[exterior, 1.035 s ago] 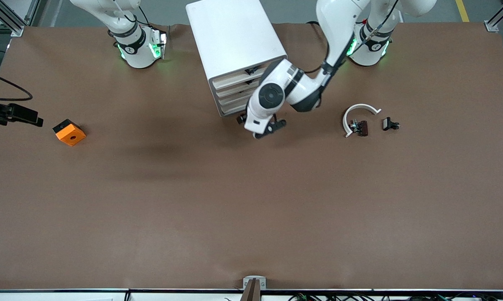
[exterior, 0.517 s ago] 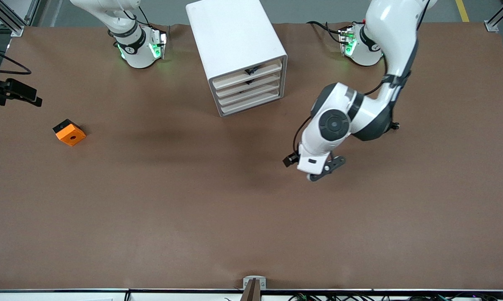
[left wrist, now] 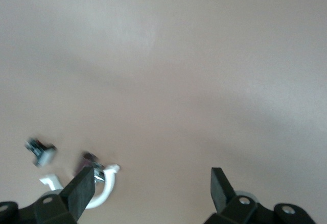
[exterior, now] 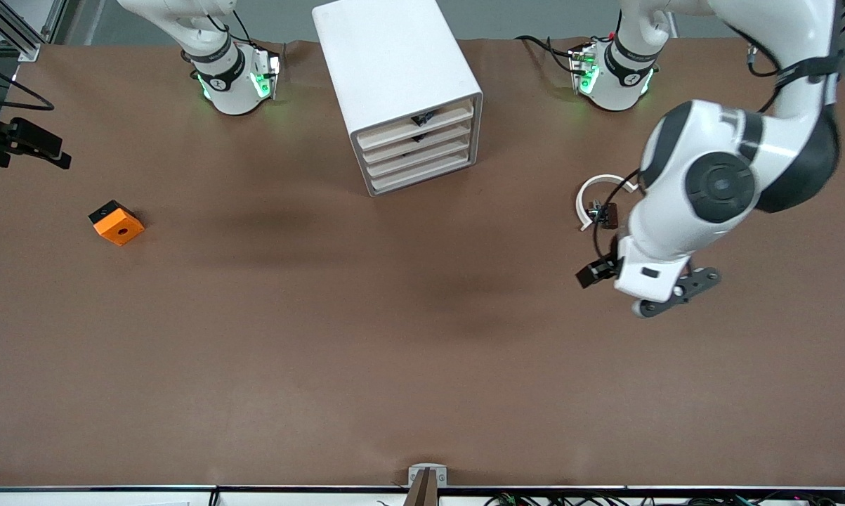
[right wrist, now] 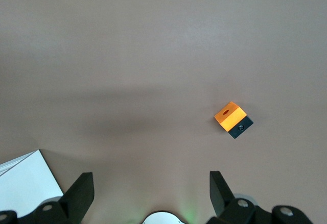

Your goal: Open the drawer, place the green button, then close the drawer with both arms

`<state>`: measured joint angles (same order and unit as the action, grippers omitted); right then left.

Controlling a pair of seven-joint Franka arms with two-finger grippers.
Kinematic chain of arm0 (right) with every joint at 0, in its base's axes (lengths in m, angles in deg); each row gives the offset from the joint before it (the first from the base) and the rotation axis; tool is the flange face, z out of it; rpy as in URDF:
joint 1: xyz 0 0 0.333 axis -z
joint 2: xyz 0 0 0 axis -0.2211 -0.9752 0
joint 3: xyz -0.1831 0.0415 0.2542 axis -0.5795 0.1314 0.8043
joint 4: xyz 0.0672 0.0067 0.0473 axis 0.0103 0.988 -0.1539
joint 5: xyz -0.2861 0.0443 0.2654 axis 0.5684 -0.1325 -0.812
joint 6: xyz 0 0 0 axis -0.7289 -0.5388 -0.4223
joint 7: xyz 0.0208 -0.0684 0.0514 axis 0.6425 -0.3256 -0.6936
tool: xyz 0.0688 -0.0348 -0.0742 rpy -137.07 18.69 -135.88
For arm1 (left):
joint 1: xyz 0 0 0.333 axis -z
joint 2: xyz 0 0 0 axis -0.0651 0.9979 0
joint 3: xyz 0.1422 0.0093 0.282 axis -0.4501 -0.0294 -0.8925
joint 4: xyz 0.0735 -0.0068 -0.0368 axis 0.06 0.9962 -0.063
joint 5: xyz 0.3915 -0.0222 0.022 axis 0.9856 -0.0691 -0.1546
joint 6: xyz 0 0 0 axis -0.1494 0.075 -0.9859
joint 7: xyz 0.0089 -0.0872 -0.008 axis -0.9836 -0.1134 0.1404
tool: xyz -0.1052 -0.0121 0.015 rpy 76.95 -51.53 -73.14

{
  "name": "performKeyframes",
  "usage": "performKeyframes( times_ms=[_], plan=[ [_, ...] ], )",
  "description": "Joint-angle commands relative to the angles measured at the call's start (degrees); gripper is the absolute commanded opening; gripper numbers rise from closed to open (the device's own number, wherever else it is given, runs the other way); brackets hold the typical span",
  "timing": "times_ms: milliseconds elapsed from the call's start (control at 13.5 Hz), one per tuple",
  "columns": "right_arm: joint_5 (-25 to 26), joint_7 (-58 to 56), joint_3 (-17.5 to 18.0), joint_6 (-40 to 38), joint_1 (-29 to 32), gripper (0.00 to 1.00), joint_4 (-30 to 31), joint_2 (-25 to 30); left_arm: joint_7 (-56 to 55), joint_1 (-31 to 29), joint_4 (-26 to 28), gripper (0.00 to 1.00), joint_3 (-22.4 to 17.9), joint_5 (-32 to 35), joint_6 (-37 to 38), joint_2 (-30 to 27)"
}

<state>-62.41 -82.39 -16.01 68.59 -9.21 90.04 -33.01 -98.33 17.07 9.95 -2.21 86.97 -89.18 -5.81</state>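
The white four-drawer cabinet (exterior: pixel 401 84) stands between the arm bases, all drawers shut. The drawer (exterior: pixel 417 171), a plain cream front, lies below the two with black handles. My left gripper (exterior: pixel 668 295) is open and empty in the air over bare table beside the white ring (exterior: pixel 598 184). In the left wrist view (left wrist: pixel 150 183) its jaws stand wide apart. The button (left wrist: pixel 41 151) shows there blurred, dark with a pale grey base; in the front view my left arm hides it. My right gripper (exterior: pixel 36 147) is open and empty (right wrist: pixel 150 183), waiting high over the right arm's end.
An orange cube with a hole (exterior: pixel 116 223) lies at the right arm's end, also in the right wrist view (right wrist: pixel 232 119). Small black-brown parts (exterior: pixel 603 213) lie inside the white ring, seen in the left wrist view (left wrist: pixel 92 163). A cabinet corner (right wrist: pixel 23 185) shows in the right wrist view.
My left arm has swung from the cabinet's drawer fronts toward its own end of the table and now hangs by the white ring. My right gripper has drifted slightly.
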Motion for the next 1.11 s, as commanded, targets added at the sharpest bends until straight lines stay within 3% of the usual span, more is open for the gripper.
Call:
performKeyframes(
  times_ms=[0, 148, 443, 665, 1035],
  plan=[
    [0.23, -0.42, -0.06, 1.74, -0.31, 1.00, 3.91, 3.67, 9.06, -3.57, -0.54, 1.00, 0.51, 1.13, 3.26, -3.77],
    [0.23, -0.33, -0.14, 3.75, -0.14, 1.00, 6.73, 5.69, 13.81, -6.82, -0.45, 1.00, 0.60, 0.95, 5.90, -6.05],
    [0.06, -0.33, -0.06, 4.38, 0.91, 1.00, 6.39, 5.88, 27.78, -11.30, -0.01, 1.00, 0.69, 0.42, 9.78, -11.50],
    [0.06, -0.42, 0.29, 4.20, 0.57, 1.00, 6.39, 6.40, 29.39, -12.28, 0.43, 1.00, 0.77, 0.34, 12.67, -14.32],
    [-0.03, -0.42, 0.38, 4.29, 0.56, 1.00, 6.47, 6.40, 29.92, -12.19, 6.65, 1.00, 1.13, 0.25, 11.63, -21.16]
  ],
)
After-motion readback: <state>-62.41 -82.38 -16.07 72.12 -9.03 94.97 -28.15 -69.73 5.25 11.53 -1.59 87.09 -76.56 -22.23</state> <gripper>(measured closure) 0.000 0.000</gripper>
